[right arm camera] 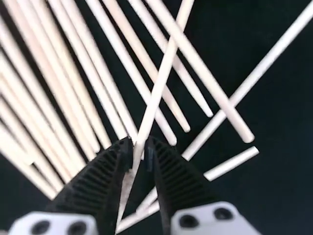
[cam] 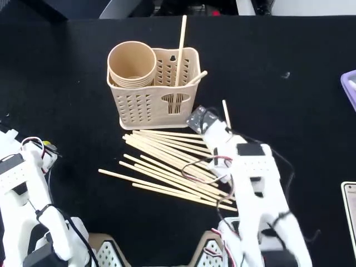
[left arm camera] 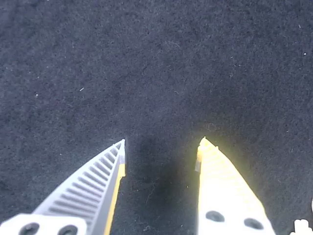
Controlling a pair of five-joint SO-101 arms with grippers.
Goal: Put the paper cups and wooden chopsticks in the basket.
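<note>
A pale slotted basket (cam: 146, 107) stands on the black desk (cam: 295, 117), toward the far side and a little left of centre. A stack of paper cups (cam: 132, 64) sits in its left part. Two chopsticks are in its right part, one (cam: 181, 47) standing nearly upright and well above the rim, the other (cam: 198, 77) leaning over the right edge.

Just in front of the basket, a loose pile of wooden chopsticks (cam: 167, 167) lies fanned across the desk. The right arm (cam: 253, 183) stretches over the right end of this pile. The right pincer (right arm camera: 139, 149) is clenched on a single chopstick (right arm camera: 161, 83), which crosses above the others lying beneath it.

The left arm (cam: 22, 189) is at the near left corner, well apart from the basket and the pile. The left pincer (left arm camera: 162, 142) is released, its two tips spread apart over bare black desk.
</note>
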